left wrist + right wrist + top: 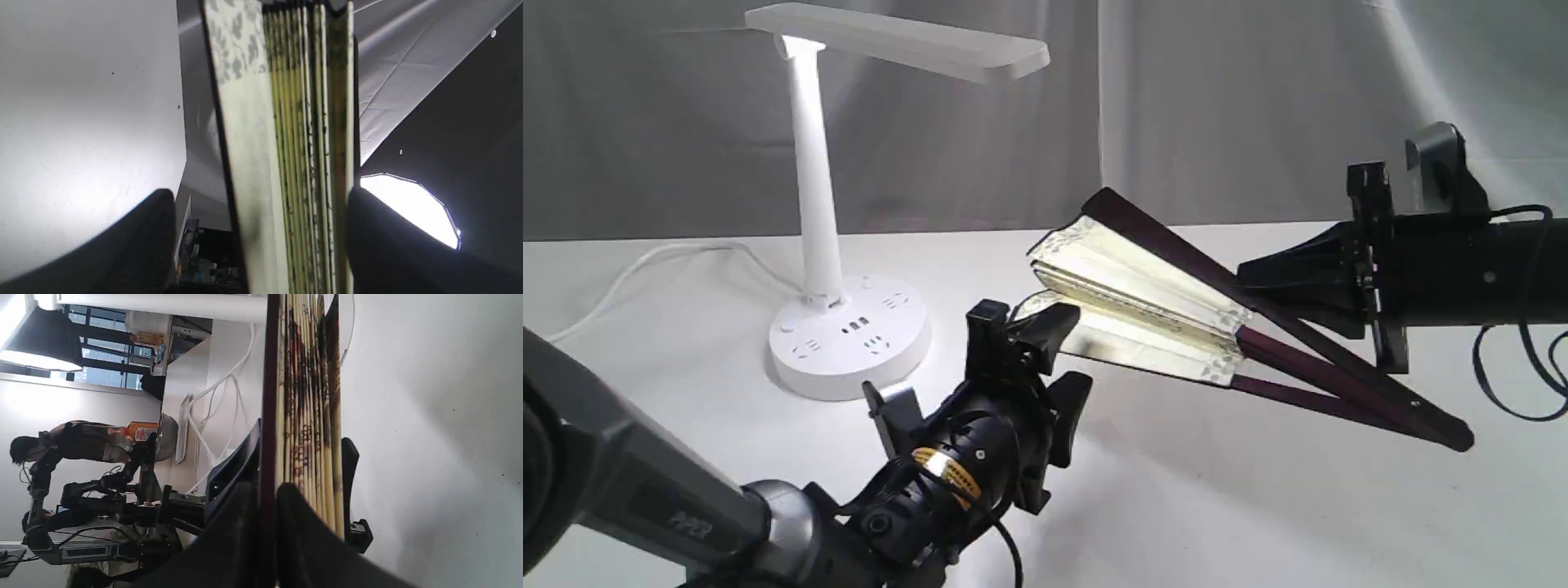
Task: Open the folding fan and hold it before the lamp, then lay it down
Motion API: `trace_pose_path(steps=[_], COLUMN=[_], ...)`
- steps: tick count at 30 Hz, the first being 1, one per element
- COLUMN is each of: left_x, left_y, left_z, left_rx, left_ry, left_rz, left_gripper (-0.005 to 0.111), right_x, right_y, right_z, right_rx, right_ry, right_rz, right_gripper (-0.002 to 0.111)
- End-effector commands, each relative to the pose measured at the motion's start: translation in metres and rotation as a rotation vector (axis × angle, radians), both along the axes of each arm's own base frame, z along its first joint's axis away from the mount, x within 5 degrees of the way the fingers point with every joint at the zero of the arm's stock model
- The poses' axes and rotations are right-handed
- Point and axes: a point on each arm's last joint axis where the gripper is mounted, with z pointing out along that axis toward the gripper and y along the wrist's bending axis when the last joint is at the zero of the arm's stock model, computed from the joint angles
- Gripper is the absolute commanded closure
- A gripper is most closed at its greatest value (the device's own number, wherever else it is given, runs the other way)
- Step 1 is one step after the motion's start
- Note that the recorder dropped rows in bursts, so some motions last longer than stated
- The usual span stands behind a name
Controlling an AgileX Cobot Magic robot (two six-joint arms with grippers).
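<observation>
Over the white bench (1217,506), just right of the lit white plastic desk lamp (817,204) with its flat head and round socketed base, the large cream paper folding fan (1143,302) with dark maroon wooden ribs lay at a slant. Its pivot was low and its leaf end was raised toward the lamp. Whether the pivot touched the bench could not be told.

The right end effector (1250,282) was clamped on the upper maroon guard rib, its fingers pressed together on the wood. The left end effector (1066,355) stood with its fingers well apart at the lower edge of the leaf. In the left wrist view the stacked pleats sat between them, one finger just beside the stack and the other clear of it, so nothing was gripped there.

The fan had spread only to a narrow wedge, with most pleats packed together, so the opening step looked barely begun. As far as I could judge, a grip on the lower guard, the full spreading, the holding before the lamp and the laying down all remained.
</observation>
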Motion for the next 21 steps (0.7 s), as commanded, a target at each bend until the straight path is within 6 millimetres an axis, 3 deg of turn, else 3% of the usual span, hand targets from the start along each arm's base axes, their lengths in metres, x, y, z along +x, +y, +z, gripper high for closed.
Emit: trace_pose_path(steps=[1,16,21], left_x=[0.004,0.016,0.016], left_y=[-0.002,-0.013,-0.012], left_z=[-0.003,0.002,0.0], left_rx=[-0.041,-0.099,-0.094], left_ry=[0.013,-0.011,-0.007], left_rz=[0.019,0.021,0.022], left_gripper=[0.047,0.054,0.07], right_x=[-0.001,-0.002,-0.002], right_y=[0.001,0.001,0.001], right_z=[0.006,0.006,0.006], right_rx=[0.013,0.007,0.007], right_ry=[-0.027,-0.027,-0.027], right_rz=[0.004,0.01,0.01], right_gripper=[0.108,0.108,0.108])
